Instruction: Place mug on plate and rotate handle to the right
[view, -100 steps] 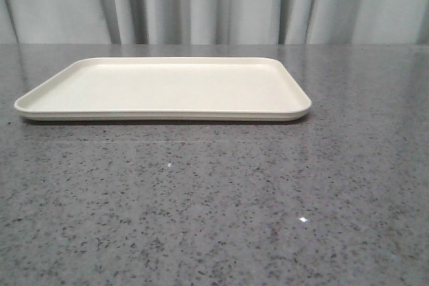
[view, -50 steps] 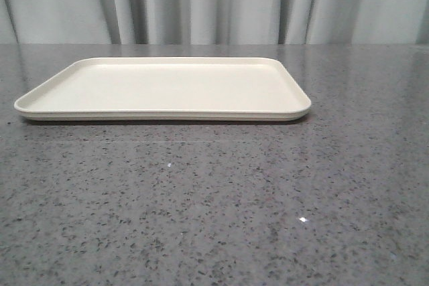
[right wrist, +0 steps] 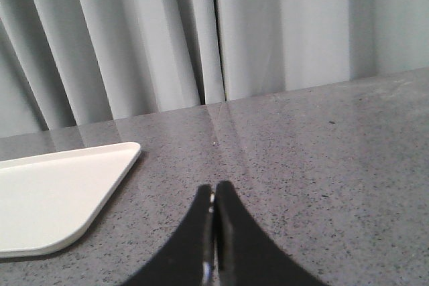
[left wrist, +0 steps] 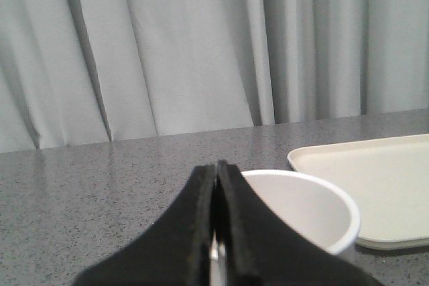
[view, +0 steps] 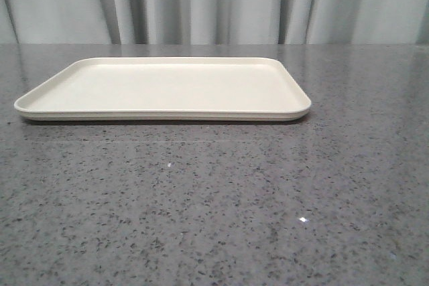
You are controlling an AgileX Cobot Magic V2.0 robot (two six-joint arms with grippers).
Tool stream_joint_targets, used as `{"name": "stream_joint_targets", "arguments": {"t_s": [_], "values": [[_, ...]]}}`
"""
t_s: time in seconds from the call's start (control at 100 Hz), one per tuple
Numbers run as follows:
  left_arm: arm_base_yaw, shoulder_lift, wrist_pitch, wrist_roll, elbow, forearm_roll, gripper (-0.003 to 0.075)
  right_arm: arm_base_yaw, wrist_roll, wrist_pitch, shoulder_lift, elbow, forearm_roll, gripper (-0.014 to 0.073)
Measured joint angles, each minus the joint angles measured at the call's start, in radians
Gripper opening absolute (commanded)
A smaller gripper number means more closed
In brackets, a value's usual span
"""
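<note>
Nothing has moved since the earlier frames: the plate lies bare on the table. My mug is off it, in my left gripper, so everything remains. My left gripper holds the mug; my right gripper is closed, holding nothing.

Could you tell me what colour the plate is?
Cream-white, plain; the plate shows best in the front view.

Staged test or lab setup, not lived-in room: bare grey speckled stone desk, plain pale pleated curtain closing off whole background, even flat lighting.
</note>
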Motion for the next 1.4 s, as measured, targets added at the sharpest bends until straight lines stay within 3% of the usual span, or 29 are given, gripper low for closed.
{"name": "stream_joint_targets", "arguments": {"t_s": [0.27,0.56,0.86,1.4], "values": [[0.0,0.0,-0.022,-0.011,0.0,0.0,-0.002,0.0,0.0,0.002,0.0,0.0,0.004,-0.0061],[0.0,0.0,-0.06,-0.162,0.0,-0.002,-0.002,0.0,0.0,0.042,0.0,0.0,0.011,-0.0061],[0.0,0.0,-0.071,-0.212,-0.01,-0.023,-0.002,0.0,-0.007,0.025,0.0,-0.035,0.012,-0.0061],[0.0,0.005,-0.02,-0.216,-0.259,-0.027,-0.002,0.0,-0.051,0.008,0.007,-0.203,0.016,-0.0061]]}}
